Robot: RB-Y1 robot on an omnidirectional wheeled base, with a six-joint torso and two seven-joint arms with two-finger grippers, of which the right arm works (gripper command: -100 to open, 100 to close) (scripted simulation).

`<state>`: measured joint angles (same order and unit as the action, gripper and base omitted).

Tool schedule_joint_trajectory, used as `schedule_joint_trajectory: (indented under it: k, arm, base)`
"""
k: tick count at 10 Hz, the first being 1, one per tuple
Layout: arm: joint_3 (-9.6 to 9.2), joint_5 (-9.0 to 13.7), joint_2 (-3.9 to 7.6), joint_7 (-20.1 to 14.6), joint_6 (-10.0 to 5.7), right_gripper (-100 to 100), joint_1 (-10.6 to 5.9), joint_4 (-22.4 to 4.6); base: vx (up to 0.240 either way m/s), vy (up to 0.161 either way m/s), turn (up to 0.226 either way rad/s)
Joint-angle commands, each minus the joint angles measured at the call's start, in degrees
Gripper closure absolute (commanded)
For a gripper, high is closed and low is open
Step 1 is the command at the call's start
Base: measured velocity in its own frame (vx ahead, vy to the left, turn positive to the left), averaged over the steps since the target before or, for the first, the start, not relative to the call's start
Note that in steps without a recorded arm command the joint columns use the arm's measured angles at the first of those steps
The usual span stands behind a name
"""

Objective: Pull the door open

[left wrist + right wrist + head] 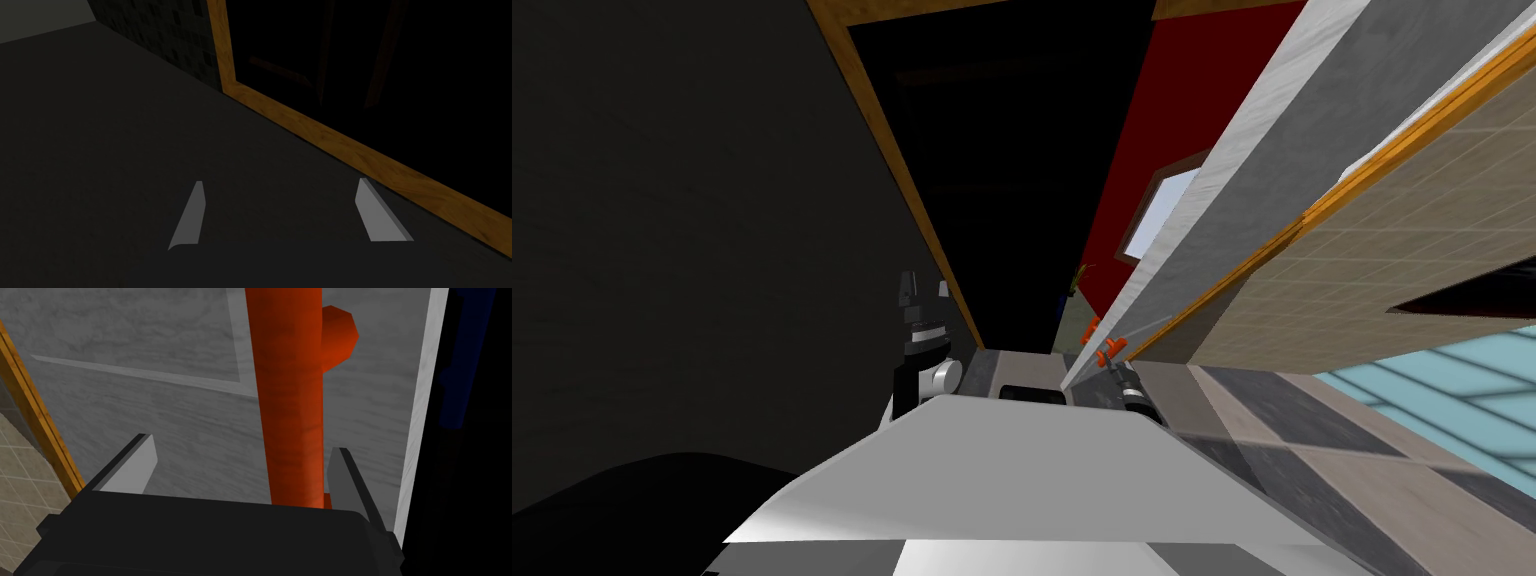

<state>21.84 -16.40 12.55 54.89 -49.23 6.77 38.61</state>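
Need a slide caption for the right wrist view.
Right tool open around the orange-red cylindrical handle of the grey panelled door, not yet gripping it.

I'm looking into a house interior, at a doorway between rooms. A wood door frame (912, 190) is edging a grey panelled door (1232, 190). A red wall (1172, 120) is carrying a wood-trimmed window (1162, 210), a beige tiled wall (1392, 250) is flanking it, and grey and tan floor tiles (1292, 420) are running underfoot.

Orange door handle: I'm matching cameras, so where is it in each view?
Head view: handle small, on the grey door, at the right pincer.
Right wrist view: large, between the open fingers.
Left wrist view: dark wall instead.
Shared landmark: wooden door frame.
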Motion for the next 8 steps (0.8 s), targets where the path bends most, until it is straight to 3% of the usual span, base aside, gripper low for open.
schedule_joint_trajectory:
  k: [1, 4, 7, 8]
  arm:
    - [1.12, 0.5, 0.95, -0.1, 2.16, 100, 0.13, 1.2]
    - [1.12, 0.5, 0.95, -0.1, 2.16, 100, 0.13, 1.2]
    - [1.47, 2.5, 1.86, -4.8, 2.30, 100, 1.14, 0.8]
    - [1.47, 2.5, 1.86, -4.8, 2.30, 100, 1.14, 0.8]
  base:
    - [-0.022, -0.002, 0.053]
    - [-0.004, 0.005, 0.003]
    - [-0.098, -0.033, 0.050]
    - [-0.094, -0.028, 0.002]
